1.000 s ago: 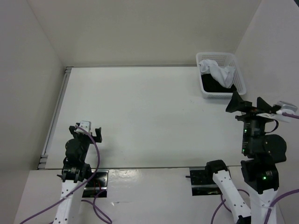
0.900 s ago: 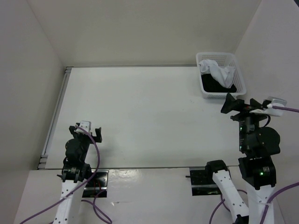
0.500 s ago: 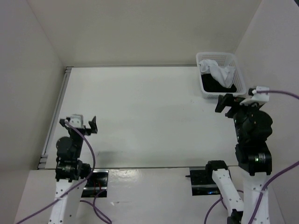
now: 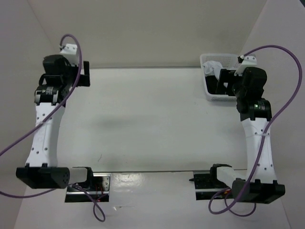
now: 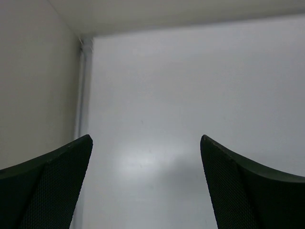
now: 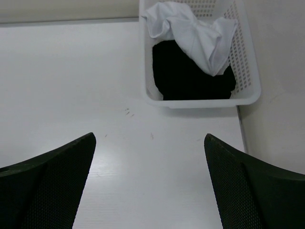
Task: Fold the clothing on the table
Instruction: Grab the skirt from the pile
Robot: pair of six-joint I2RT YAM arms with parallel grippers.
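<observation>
Both of your pincers gape empty: the left gripper (image 5: 145, 138) hangs over the table (image 4: 143, 119), the right gripper (image 6: 150, 137) faces the basket (image 6: 200, 102), seemingly because the clothing (image 6: 190, 33) lies crumpled there atop a black garment (image 6: 190, 76).

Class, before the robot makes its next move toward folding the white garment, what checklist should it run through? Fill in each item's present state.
1. White garment lies flat on the table: not ok; it sits crumpled in the basket, on top of a black garment.
2. Right gripper open and empty: ok.
3. Left gripper open and empty: ok.
4. Right gripper faces the basket: ok; the basket is just ahead in its wrist view.
5. Garment's corners easy to find: cannot tell; the folds hide them.
</observation>
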